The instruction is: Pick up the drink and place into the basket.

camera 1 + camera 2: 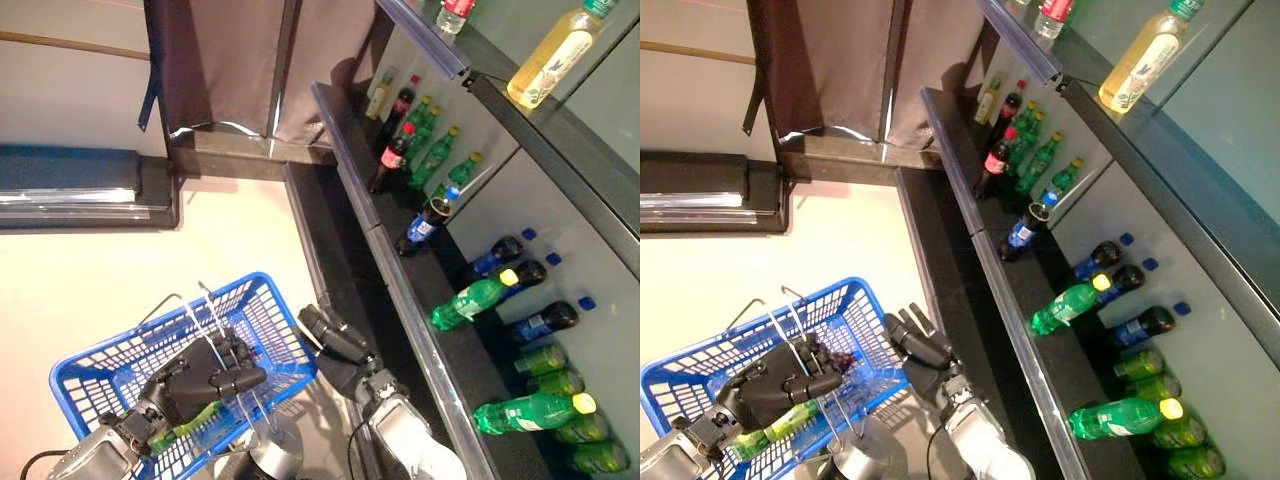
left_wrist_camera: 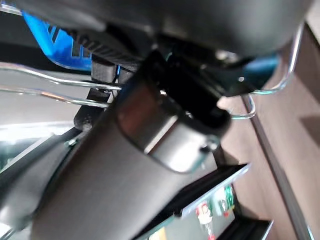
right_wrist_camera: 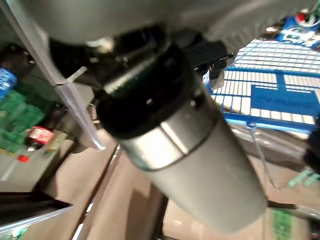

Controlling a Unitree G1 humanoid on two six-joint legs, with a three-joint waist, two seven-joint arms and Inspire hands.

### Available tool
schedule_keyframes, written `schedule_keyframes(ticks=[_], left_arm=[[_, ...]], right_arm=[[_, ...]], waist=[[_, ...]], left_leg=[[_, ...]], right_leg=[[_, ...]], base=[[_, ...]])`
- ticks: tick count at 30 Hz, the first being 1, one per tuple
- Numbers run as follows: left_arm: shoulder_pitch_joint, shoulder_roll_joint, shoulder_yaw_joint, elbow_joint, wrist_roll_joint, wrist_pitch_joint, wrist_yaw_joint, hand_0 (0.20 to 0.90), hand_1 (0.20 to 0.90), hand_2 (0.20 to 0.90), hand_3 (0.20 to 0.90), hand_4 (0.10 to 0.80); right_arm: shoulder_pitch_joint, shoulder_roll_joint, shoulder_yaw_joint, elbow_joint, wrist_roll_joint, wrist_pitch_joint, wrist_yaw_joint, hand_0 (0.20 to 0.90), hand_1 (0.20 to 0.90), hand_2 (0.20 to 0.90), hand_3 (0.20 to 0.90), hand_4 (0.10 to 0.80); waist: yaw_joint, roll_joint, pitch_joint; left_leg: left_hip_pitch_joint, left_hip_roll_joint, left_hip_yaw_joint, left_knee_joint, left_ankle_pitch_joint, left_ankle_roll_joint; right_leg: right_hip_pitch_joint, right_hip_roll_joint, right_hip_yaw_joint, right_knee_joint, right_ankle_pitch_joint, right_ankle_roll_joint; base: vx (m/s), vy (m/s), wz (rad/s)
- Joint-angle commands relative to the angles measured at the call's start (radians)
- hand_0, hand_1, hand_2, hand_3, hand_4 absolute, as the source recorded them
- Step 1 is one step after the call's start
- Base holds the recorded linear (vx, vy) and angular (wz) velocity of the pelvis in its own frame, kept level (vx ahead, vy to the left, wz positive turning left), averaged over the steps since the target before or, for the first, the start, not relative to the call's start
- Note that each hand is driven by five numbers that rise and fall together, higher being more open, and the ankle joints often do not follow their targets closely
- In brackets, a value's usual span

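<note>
My left hand is shut on the thin wire handles of the blue basket, which hangs at the lower left. A green bottle lies inside the basket under the hand. My right hand is open and empty, fingers straight, just right of the basket's rim and beside the shelf's front edge. Drinks stand on the dark shelf to the right: a green bottle with a yellow cap, a dark drink with a blue label and a red-capped cola bottle.
More green and dark bottles stand along the shelf towards the near right. A yellow bottle stands on the upper shelf. A dark curtain hangs at the back. Pale floor lies to the left.
</note>
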Motion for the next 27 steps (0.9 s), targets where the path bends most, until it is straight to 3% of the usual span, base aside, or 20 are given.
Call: schedule_keyframes(ticks=[1, 8, 12, 18, 22, 26, 27], left_arm=[[-0.039, -0.047, -0.089, -0.233, -0.107, -0.207, -0.174, 0.300, 0.300, 0.300, 0.200, 0.100], [-0.016, -0.081, -0.092, -0.160, -0.055, -0.263, -0.142, 0.300, 0.300, 0.300, 0.200, 0.100], [-0.006, -0.084, -0.100, -0.092, -0.013, -0.338, -0.064, 0.300, 0.300, 0.300, 0.200, 0.100], [0.007, -0.111, -0.120, 0.138, 0.020, -0.508, 0.142, 0.300, 0.300, 0.300, 0.200, 0.100], [-0.030, -0.157, -0.143, 0.343, 0.034, -0.629, 0.259, 0.300, 0.300, 0.300, 0.200, 0.100], [-0.139, -0.194, -0.182, 0.556, 0.030, -0.667, 0.329, 0.300, 0.300, 0.300, 0.200, 0.100], [-0.167, -0.196, -0.190, 0.593, 0.046, -0.667, 0.348, 0.300, 0.300, 0.300, 0.200, 0.100]], right_arm=[[0.006, -0.044, 0.014, -0.131, -0.068, 0.002, 0.189, 0.900, 0.900, 0.900, 0.900, 0.800], [0.063, -0.074, -0.014, -0.207, -0.177, 0.000, 0.287, 0.900, 0.900, 0.900, 0.900, 0.800], [0.110, -0.112, -0.057, -0.235, -0.229, 0.012, 0.341, 0.900, 0.900, 0.900, 0.900, 0.800], [0.202, -0.201, -0.154, -0.195, -0.323, 0.049, 0.381, 0.900, 0.900, 0.900, 0.900, 0.800], [0.245, -0.237, -0.204, -0.087, -0.441, 0.010, 0.338, 0.900, 0.900, 0.900, 0.900, 0.800], [0.256, -0.248, -0.228, 0.115, -0.572, -0.046, 0.288, 0.900, 0.900, 0.900, 0.900, 0.800], [0.248, -0.246, -0.227, 0.175, -0.597, -0.066, 0.271, 0.900, 0.900, 0.900, 0.900, 0.800]], waist=[[-0.063, 0.071, -0.189], [-0.094, 0.067, -0.204], [-0.128, 0.065, -0.207], [-0.206, 0.074, -0.210], [-0.268, 0.084, -0.201], [-0.344, 0.101, -0.181], [-0.353, 0.104, -0.175]], left_leg=[[0.157, 0.023, 0.023, -0.153, 0.055, 0.033], [0.182, 0.026, 0.048, -0.187, 0.059, 0.025], [0.194, 0.029, 0.072, -0.212, 0.063, 0.022], [0.190, 0.024, 0.123, -0.236, 0.057, 0.035], [0.171, 0.018, 0.157, -0.262, 0.060, 0.050], [0.140, 0.010, 0.133, -0.287, 0.076, 0.064], [0.131, 0.010, 0.126, -0.285, 0.080, 0.062]], right_leg=[[-0.036, 0.036, 0.018, 0.007, 0.151, 0.001], [-0.037, 0.041, 0.036, -0.016, 0.154, 0.008], [-0.048, 0.042, 0.059, -0.036, 0.168, 0.017], [-0.086, 0.019, 0.131, -0.076, 0.189, 0.036], [-0.132, 0.004, 0.205, -0.099, 0.200, 0.046], [-0.194, 0.048, 0.311, -0.084, 0.178, 0.018], [-0.203, 0.053, 0.309, -0.080, 0.177, 0.011]], base=[[-0.024, -0.016, -0.09], [-0.050, -0.016, -0.13], [-0.099, -0.035, -0.20], [-0.175, -0.002, -0.31], [-0.247, 0.019, -0.39], [-0.216, 0.011, -0.12], [-0.181, -0.035, 0.31]])
